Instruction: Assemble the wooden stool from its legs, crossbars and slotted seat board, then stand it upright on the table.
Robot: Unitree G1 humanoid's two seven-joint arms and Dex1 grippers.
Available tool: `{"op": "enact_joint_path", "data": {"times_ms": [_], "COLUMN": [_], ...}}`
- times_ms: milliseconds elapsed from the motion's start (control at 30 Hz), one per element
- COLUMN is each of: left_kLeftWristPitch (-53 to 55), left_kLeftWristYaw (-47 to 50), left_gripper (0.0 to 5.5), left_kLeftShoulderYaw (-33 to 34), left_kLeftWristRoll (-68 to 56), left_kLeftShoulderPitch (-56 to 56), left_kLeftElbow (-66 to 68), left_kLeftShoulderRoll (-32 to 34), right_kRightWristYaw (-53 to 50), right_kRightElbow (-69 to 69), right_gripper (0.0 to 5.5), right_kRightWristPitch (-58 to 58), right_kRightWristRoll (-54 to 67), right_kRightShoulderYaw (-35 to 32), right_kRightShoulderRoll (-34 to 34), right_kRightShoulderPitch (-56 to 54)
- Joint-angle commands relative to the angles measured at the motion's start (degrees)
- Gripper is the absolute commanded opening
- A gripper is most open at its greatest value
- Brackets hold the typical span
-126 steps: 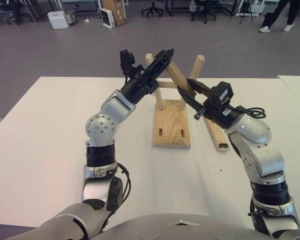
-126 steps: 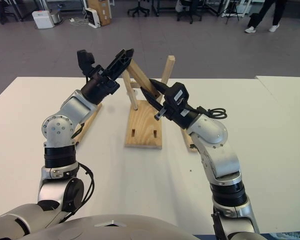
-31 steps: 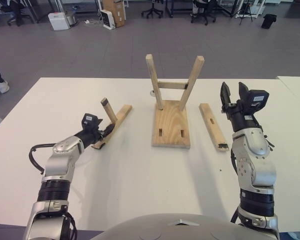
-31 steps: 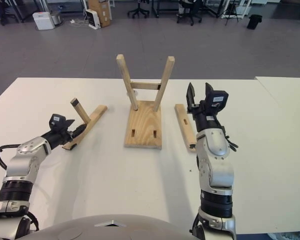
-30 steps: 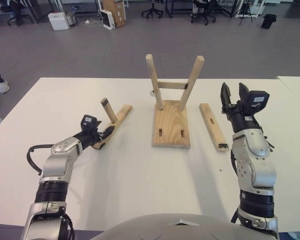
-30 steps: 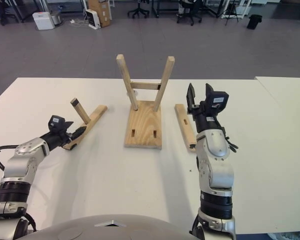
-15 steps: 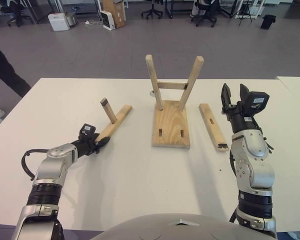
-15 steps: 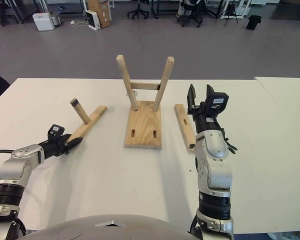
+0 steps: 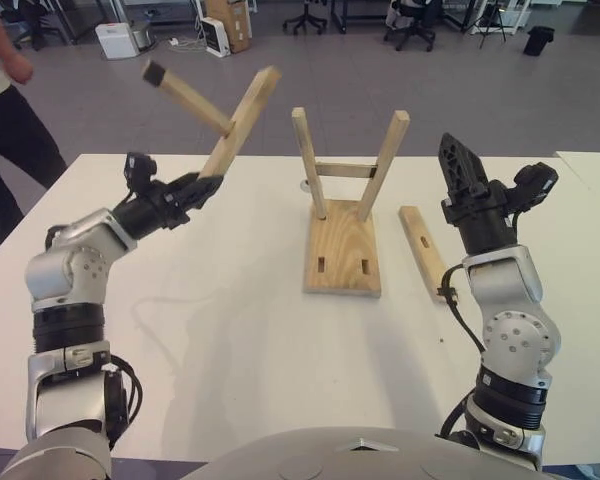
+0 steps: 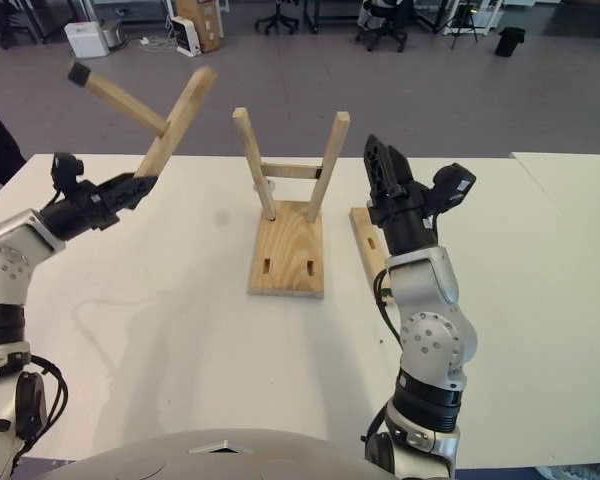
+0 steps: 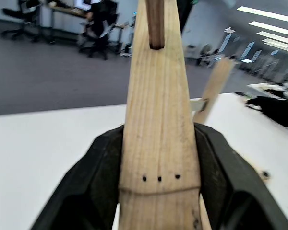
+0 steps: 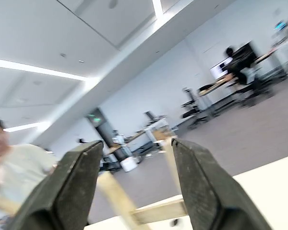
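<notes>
The slotted seat board (image 9: 342, 262) lies flat mid-table with two legs (image 9: 303, 160) and a crossbar (image 9: 345, 170) standing up from its far end. My left gripper (image 9: 202, 183) is shut on another leg (image 9: 242, 120), held tilted in the air left of the stool; a dark-tipped crossbar (image 9: 185, 95) sticks out of it. In the left wrist view that leg (image 11: 159, 124) sits tight between the black fingers (image 11: 93, 182). A loose leg (image 9: 423, 250) lies right of the seat board. Above it my right gripper (image 9: 456, 162) is open and holds nothing.
A small round part (image 9: 305, 186) lies on the white table (image 9: 260, 360) just behind the seat board. A second table (image 9: 592, 168) stands at the far right. The table's far edge runs behind the stool. Bare tabletop lies in front of the board.
My left gripper has lifted the leg with its crossbar off the table, up and toward the stool. My right gripper has tipped upward over the loose leg.
</notes>
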Motion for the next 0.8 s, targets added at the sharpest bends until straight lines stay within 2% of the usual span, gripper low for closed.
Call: {"op": "enact_joint_path", "data": {"times_ms": [33, 133, 400, 667, 733, 800], "left_kLeftWristPitch": [8.82, 12.94, 15.34, 15.92, 16.65, 18.74], "left_kLeftWristYaw": [-6.03, -7.81, -12.03, -14.05, -14.22, -13.89], "left_gripper": [2.03, 2.03, 2.03, 2.03, 2.03, 2.03], "left_kLeftShoulderYaw": [-2.18, -4.88, -10.95, -12.41, -11.80, -10.78], "left_kLeftWristRoll": [-9.44, -13.65, -15.67, -15.82, -16.78, -19.26], "left_kLeftShoulderPitch": [0.38, 0.87, 0.11, 0.15, 0.08, -0.17], "left_kLeftElbow": [-9.56, -14.21, -16.13, -15.55, -14.83, -13.76], "left_kLeftShoulderRoll": [1.25, 0.24, -0.18, 0.19, 0.21, -0.25], "right_kRightWristYaw": [1.49, 1.37, 2.82, 5.90, 6.54, 7.85], "right_kRightElbow": [-1.56, -0.15, 2.06, 2.23, 2.62, 2.78], "right_gripper": [3.42, 3.97, 4.01, 2.46, 2.15, 2.13], "right_kRightWristPitch": [6.47, 8.64, 10.74, 10.54, 10.54, 11.13], "right_kRightWristRoll": [17.09, 25.31, 33.35, 38.75, 39.25, 40.15], "right_kRightShoulderYaw": [-0.09, 0.46, 3.07, 3.19, 3.08, 3.04], "right_kRightShoulderRoll": [-4.09, -6.44, -10.68, -12.97, -13.70, -14.59], "right_kRightShoulderPitch": [-3.18, -5.72, -7.88, -5.94, -5.34, -5.01]}}
